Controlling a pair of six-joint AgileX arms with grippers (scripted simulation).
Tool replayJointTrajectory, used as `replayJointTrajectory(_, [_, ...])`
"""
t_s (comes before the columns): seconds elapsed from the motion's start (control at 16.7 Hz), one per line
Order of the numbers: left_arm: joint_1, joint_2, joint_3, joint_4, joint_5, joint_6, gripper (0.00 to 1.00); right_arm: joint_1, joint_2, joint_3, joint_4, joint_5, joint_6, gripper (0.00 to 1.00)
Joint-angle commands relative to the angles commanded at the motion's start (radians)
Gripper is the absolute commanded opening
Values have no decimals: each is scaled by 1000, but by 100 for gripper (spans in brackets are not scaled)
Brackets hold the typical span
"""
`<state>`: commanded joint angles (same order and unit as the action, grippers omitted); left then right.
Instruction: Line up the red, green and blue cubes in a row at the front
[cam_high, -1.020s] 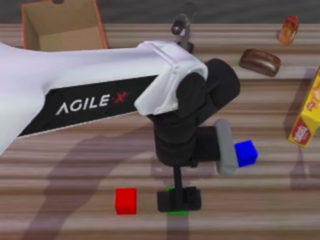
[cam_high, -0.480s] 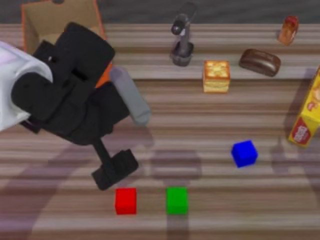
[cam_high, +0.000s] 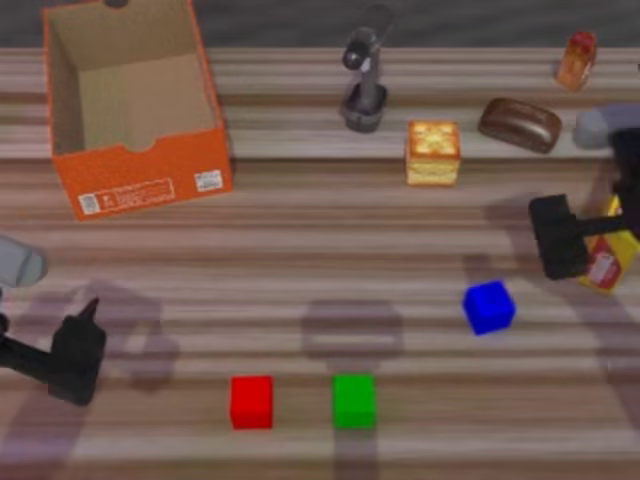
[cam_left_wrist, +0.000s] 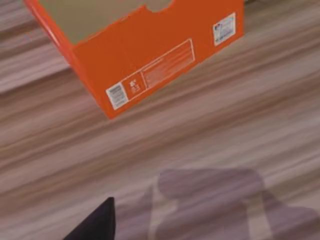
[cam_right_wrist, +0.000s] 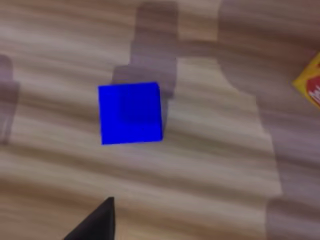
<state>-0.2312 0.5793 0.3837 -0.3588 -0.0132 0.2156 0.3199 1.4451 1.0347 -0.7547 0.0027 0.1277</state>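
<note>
Red cube and green cube side by side at tabletop front — blue cube farther back, right. Our right gripper near it, left gripper front-left — fingers' state unclear.

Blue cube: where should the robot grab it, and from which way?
Grab the blue cube from straight above, pinching two opposite flat sides. It sits turned a little on the table with open space all round, so the right hand, which is nearest, should twist to match it.

Left gripper high, right gripper high
</note>
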Motion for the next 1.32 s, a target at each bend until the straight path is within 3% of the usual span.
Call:
replayJointTrajectory(0.24, [141, -331, -234, 181, 3, -112, 100, 74, 318, 241, -168, -1, 30, 100])
replayJointTrajectory(0.54, [240, -551, -370, 338, 11, -203, 100, 129, 543, 436, -283, -1, 53, 100])
replayJointTrajectory(1.02, [251, -579, -384, 359, 13, -216, 100, 131, 577, 446, -276, -1, 54, 100])
replayJointTrajectory(1.32, [251, -579, -384, 359, 13, -216, 100, 135, 656, 351, -93, -1, 57, 100])
